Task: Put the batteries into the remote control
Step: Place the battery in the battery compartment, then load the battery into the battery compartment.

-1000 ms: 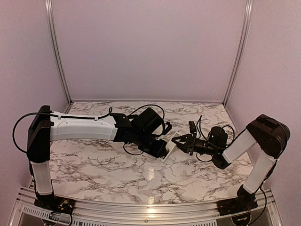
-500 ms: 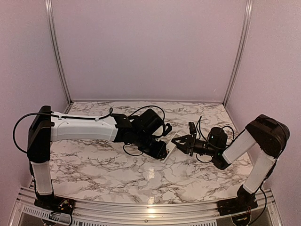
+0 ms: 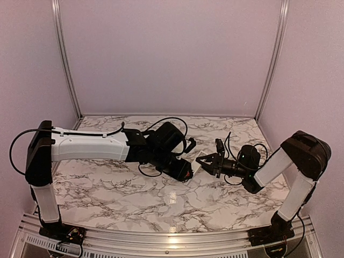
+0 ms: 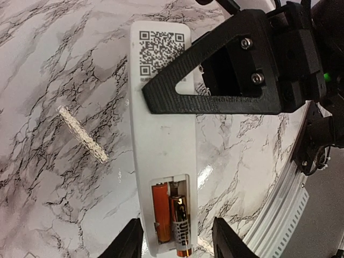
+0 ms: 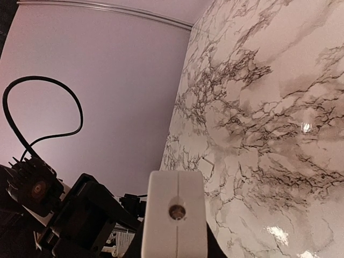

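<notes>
Both batteries (image 4: pixel 172 217) lie in the compartment, and the left fingers (image 4: pixel 228 241) have just let go.
The left fingers have spread, released, either side of the remote control (image 4: pixel 164 140). The right fingers (image 4: pixel 215 91) stay clenched on its other end, mid-worktop (image 4: pixel 64 80). Loading looks nearly finished.

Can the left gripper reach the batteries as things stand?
Probably yes: the batteries lie uncovered in the remote, between the left gripper's open fingers; the right gripper holds the far end, clear of them.
</notes>
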